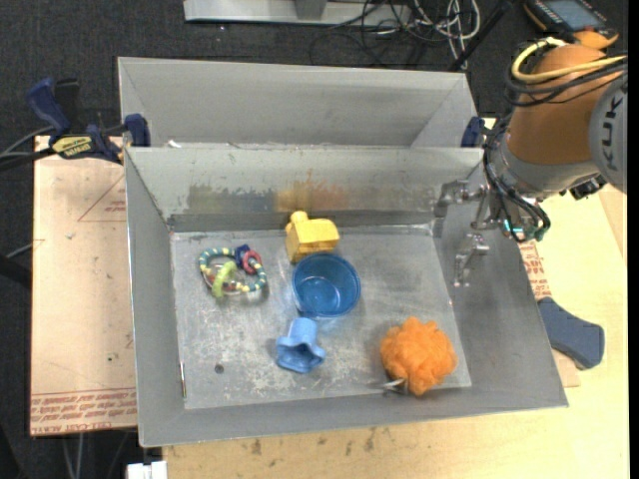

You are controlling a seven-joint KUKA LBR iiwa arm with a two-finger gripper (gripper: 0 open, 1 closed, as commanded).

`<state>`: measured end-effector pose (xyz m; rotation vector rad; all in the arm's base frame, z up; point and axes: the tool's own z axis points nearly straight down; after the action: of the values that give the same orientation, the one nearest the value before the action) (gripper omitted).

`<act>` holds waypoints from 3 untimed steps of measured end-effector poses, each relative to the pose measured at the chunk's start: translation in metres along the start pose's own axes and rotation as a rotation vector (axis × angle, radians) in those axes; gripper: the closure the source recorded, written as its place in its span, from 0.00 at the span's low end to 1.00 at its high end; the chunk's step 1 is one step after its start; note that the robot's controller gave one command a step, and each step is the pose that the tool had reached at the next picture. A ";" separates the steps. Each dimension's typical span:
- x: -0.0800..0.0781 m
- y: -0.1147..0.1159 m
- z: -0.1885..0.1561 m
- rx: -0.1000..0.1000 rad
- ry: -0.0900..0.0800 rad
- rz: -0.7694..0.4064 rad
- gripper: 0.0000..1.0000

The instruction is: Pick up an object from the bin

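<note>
Within the bin lie one bowl, one puff, three toys.

Far from me: dark floor, tangled cables, grey stand foot.
Near and right of me: pale wooden bench.

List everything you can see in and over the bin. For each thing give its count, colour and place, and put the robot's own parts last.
bin: 1, grey metal, middle of the view
bowl: 1, blue, centre of the bin floor
block: 1, yellow, by the rear wall, just behind the bowl
rattle: 1, many-coloured rings, left of the bowl
toy: 1, light blue, in front of the bowl
pouf: 1, orange, front right of the floor
arm: 1, orange cover with cables, coming in from the right
gripper: 1, grey metal, by the bin's right wall, apart from all the things
</note>
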<state>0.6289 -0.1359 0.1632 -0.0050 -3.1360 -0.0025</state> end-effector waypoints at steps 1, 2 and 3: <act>-0.002 0.000 -0.005 0.001 -0.008 -0.002 0.00; 0.034 0.014 0.027 0.002 -0.012 -0.076 0.00; 0.059 0.032 0.079 0.002 -0.010 -0.204 0.00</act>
<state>0.5698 -0.1038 0.0847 0.3160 -3.1298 0.0001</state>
